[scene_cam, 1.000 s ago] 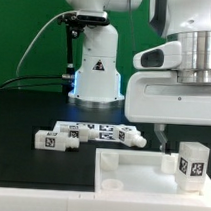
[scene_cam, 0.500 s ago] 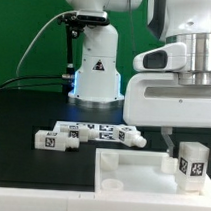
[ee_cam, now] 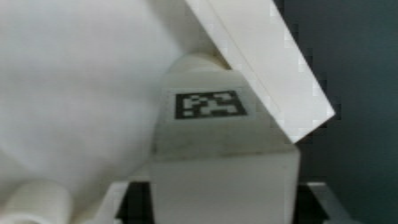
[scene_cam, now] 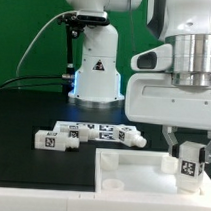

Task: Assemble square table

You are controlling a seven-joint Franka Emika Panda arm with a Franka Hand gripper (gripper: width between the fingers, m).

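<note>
End effector point(scene_cam: 188, 146) astride upright leg point(scene_cam: 191, 166)

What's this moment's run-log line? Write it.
gripper: straddling upright leg | grip: unclear | support: table top | other legs: lying loose

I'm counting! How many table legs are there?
4. Lying on the black table: first leg, second leg, third leg. The upright leg stands on the square top. More may hide.

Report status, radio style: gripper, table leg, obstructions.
Gripper straddles upright leg, grip unconfirmed. Leg stands on table top. Loose legs lie aside, not blocking.
</note>
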